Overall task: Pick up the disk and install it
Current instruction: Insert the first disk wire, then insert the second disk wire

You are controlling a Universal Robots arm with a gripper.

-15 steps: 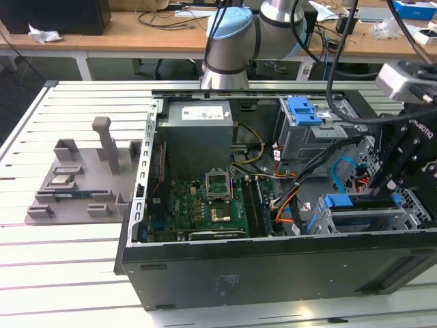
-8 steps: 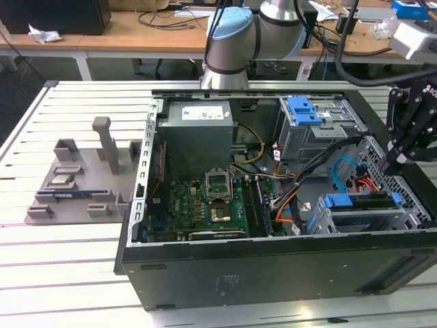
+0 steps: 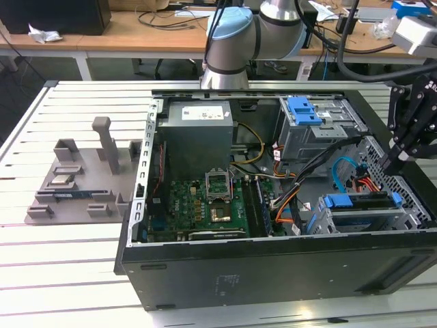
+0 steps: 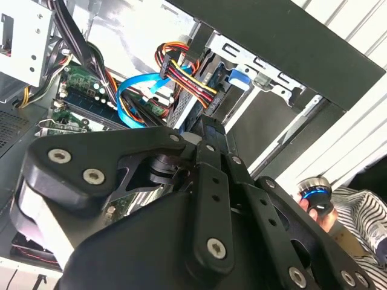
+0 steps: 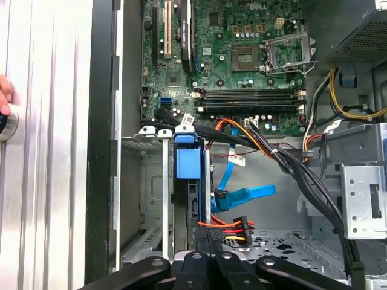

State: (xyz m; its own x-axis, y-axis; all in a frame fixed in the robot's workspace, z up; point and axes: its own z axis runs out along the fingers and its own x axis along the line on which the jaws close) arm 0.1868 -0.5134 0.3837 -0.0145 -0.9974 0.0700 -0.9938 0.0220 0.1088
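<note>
The gripper hangs above the open computer case with its jaws pressed together and nothing visibly between them. Just beside the fingertips lies a red, yellow and black power cable, and slightly farther off a flat blue data cable loops across the case floor. A thick black cable bundle runs past to one side of the jaws, and the green motherboard lies well beyond them. Outside the case wall, a person's hand rests on a round knob. The disk sits directly ahead of the jaws, slotted on edge into the metal drive cage. It shows its bright blue plastic rail and a narrow dark edge, while its label cannot be seen.
</note>
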